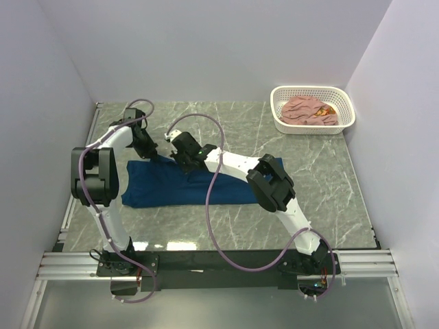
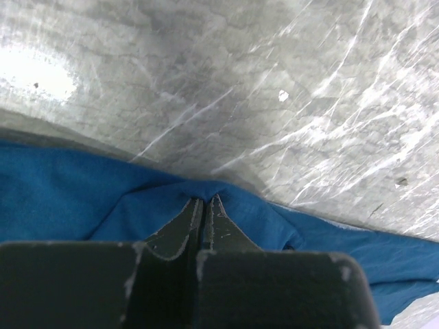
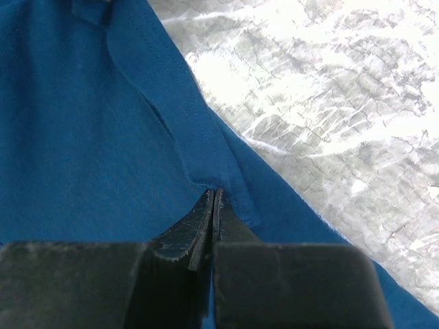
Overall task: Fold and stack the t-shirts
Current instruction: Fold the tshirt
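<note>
Wrist views: left claw point(image 2: 204, 203), right claw point(image 3: 214, 196) tight on navy t-shirt point(image 3: 82, 137); top-only pink t-shirt point(image 1: 307, 110).

Right hand point(image 3: 213, 199) pinching blue t-shirt point(image 3: 75, 144) hem, marble table point(image 3: 329, 103) beyond

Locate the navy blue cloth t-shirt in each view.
Top external: the navy blue cloth t-shirt lies spread out, left of centre.
Left wrist: the t-shirt fills the lower band, bunched at the shut left gripper.
Right wrist: the t-shirt covers the left side, its hem pinched by the right gripper.
Shared landmark: the grey marbled tabletop.
</note>
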You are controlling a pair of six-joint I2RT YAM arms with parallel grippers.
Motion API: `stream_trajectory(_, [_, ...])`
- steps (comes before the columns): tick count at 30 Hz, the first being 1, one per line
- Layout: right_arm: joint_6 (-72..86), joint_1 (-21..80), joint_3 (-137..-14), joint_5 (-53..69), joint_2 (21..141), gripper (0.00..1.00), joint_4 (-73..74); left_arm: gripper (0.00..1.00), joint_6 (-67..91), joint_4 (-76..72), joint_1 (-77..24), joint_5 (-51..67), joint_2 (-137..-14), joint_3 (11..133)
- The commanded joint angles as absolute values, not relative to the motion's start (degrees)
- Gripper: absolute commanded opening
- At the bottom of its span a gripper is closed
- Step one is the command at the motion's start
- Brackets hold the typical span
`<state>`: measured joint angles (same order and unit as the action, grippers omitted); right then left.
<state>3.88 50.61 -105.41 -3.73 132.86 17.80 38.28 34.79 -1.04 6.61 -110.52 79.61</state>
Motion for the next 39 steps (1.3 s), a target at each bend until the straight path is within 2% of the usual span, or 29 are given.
stream_trajectory(1, [2.81, 50.36, -104.68, -4.84, 127.01, 0.00, 18.11, 0.01, 37.00, 36.03, -0.18, 7.65, -105.66, 79.02])
stream_trajectory(20, [1.23, 52.73, -100.90, -0.36, 120.94, 0.00, 23.64, 0.01, 35.77, 40.69, 3.87, 13.97, -96.51, 70.94])
stream_trajectory(39, [0.53, 55.37, -100.37, 3.07, 123.92, 0.01, 26.89, 0.03, 34.89, 40.78, 4.75, 11.08, -92.72, 62.58])
